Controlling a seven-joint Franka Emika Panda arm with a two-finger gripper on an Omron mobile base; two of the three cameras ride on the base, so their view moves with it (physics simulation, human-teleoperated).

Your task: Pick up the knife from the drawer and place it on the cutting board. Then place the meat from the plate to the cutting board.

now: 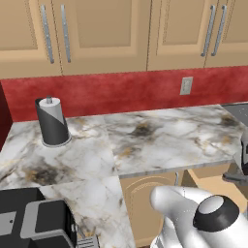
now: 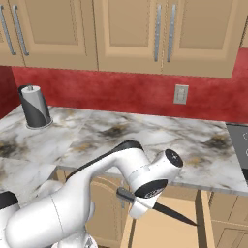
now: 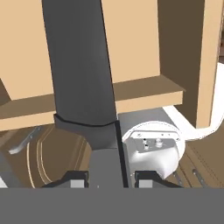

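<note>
So I've got the knife (image 3: 81,65) pinched by its handle between my closed fingers; my gripper (image 3: 107,177) is low, just over the open drawer (image 2: 164,227) under the marble counter (image 2: 145,140). To do this well: lift straight up, clear the drawer's wooden front and the counter lip, keep the blade level so it doesn't snag. Knife looks dark grey, a long flat blade widening from a black handle; in the right base view it juts out sideways from the hand, tip toward the drawer's right side.
</note>
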